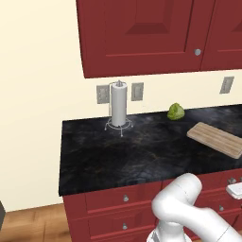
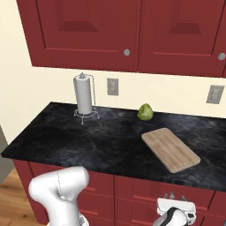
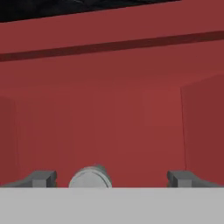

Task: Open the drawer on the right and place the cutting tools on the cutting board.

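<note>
Risk lies mostly in the aim: in the hand view our gripper stands spread wide at the drawer front, empty, with the knob between the fingertips but nearer the left one. If we close off-centre like this, we judge one finger could strike first, skid off the round knob, and a pull would leave the drawer shut. The board lies bare on the counter, near the vegetable; no cutting tools are visible.
</note>
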